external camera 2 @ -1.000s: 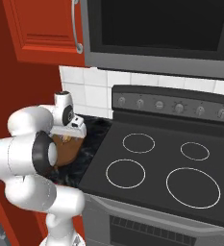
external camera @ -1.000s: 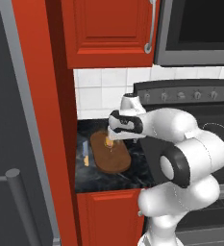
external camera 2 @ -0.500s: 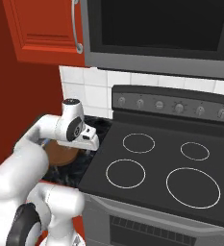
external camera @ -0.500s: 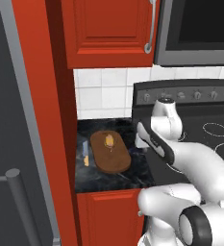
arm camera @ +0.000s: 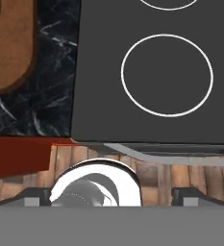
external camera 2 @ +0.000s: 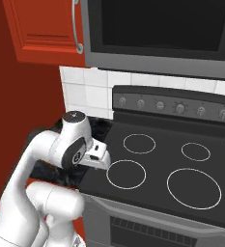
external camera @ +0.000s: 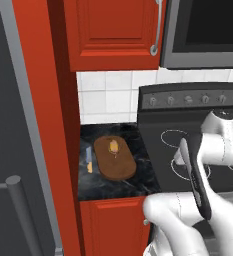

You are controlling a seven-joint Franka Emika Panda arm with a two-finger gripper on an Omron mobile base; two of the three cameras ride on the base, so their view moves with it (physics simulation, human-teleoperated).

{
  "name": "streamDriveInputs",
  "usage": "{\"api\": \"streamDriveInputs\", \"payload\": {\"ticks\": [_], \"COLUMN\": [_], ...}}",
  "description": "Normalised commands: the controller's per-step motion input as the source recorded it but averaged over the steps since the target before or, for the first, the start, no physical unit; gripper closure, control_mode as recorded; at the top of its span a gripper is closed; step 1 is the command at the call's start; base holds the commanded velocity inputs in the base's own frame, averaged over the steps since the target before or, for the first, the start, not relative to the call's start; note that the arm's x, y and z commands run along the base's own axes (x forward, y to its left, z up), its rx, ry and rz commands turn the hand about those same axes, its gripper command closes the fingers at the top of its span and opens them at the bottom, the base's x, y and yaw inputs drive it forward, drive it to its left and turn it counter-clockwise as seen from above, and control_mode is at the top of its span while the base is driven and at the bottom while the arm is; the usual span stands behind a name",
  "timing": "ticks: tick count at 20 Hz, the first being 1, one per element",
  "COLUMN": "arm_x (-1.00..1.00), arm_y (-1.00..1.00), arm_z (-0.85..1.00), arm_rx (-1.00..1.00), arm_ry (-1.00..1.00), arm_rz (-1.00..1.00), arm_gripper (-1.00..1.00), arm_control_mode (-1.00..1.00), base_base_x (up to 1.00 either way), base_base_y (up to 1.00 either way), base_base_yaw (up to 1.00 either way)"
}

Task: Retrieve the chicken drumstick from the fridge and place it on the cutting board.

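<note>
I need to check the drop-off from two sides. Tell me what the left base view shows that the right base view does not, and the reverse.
Left base view: the chicken drumstick lying on the cutting board, a small knife beside the board, and the fridge with its bar handle.

Right base view: the hand over the stove's front left burner, and all four burner rings.

Both: the red cabinet, white tiles, stove knobs and the arm.

Kitchen — stove, red cabinets
</note>
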Motion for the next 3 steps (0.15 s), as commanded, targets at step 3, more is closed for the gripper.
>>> {"api": "streamDriveInputs", "payload": {"ticks": [3], "arm_x": [-1.0], "arm_y": [-0.17], "arm_z": [0.77], "arm_rx": [0.06], "arm_ry": [0.0], "arm_rz": [-0.06], "arm_gripper": [-1.0], "arm_control_mode": [-1.0], "base_base_x": [0.0], "base_base_y": [0.0], "base_base_yaw": [0.0]}}
